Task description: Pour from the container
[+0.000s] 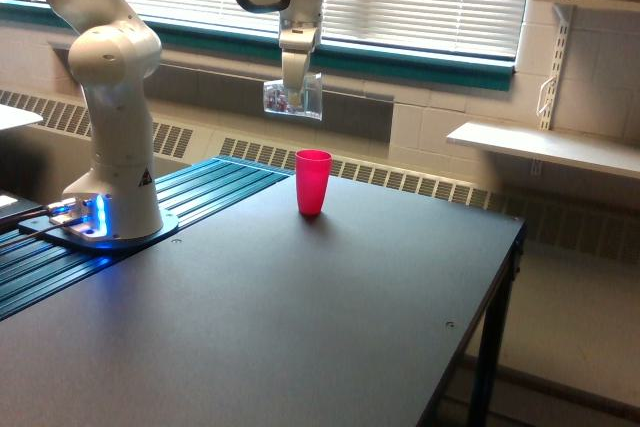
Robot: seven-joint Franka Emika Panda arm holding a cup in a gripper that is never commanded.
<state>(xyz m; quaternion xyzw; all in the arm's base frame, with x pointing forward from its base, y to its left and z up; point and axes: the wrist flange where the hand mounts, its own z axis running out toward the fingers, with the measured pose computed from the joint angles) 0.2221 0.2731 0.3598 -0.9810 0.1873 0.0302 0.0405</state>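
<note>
one clear cup [294, 97], one red cup [312, 182]

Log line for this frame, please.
phase: pre-pour | hand: shut on clear cup, tilted, small contents inside | red cup: upright on table, below hand | pouring: none visible

1. The clear cup [294, 97] hung in the air, tipped onto its side, with colourless see-through walls.
2. Small dark bits sat inside it, toward the exterior view's left.
</note>
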